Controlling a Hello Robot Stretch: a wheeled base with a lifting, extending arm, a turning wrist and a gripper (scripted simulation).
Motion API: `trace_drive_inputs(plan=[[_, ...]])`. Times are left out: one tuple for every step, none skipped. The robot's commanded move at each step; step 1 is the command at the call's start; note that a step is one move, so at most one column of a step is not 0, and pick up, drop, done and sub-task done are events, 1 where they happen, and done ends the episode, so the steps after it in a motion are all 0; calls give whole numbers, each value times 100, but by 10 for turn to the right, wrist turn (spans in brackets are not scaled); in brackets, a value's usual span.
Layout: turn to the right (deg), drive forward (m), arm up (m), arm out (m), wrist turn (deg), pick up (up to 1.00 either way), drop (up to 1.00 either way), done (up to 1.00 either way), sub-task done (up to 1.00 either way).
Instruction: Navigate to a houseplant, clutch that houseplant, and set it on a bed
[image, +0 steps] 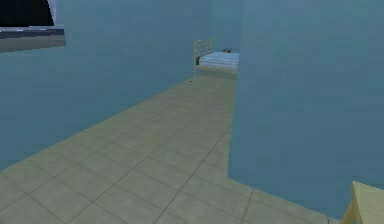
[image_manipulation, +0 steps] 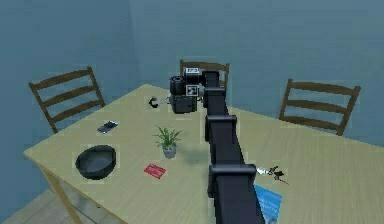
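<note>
One dark bowl (image_manipulation: 97, 162) sits near the front-left edge of the table (image_manipulation: 125, 140). Its inside is just dark, so no telling what's in it. The other container is a little grey pot holding the houseplant (image_manipulation: 167, 140), which has thin green leaves fanning out. It stands upright around mid-table, just left of the arm (image_manipulation: 225, 150).

The arm runs as a dark bar up across the table. The tool (image_manipulation: 175, 86) is at the far side, beyond the plant and apart from it. The tool isn't holding anything, since its jaws are open with nothing between them. The small black thing (image_manipulation: 153, 102) on the tool's left is its own fingertips.

Also on the table are a phone-like slab (image_manipulation: 107, 126), a red card (image_manipulation: 153, 171) between bowl and arm, and a blue flat thing (image_manipulation: 270, 198) right of the arm. One more chair (image_manipulation: 68, 95) stands at the left end, and another (image_manipulation: 318, 105) at the far right.

Looking forward, the tiled floor (image: 150, 150) runs open down a blue-walled corridor to a bed (image: 218, 60) at the far end. The right-hand wall (image: 300, 90) juts in close, and a wooden corner (image: 366, 205) pokes in at bottom right.
</note>
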Motion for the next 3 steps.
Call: trace_drive_inputs(plan=[[0,0,-30,0,0,0,0,0,0],[0,0,0,0,0,100,0,0,0],[0,0,10,0,0,0,0,0,0]])
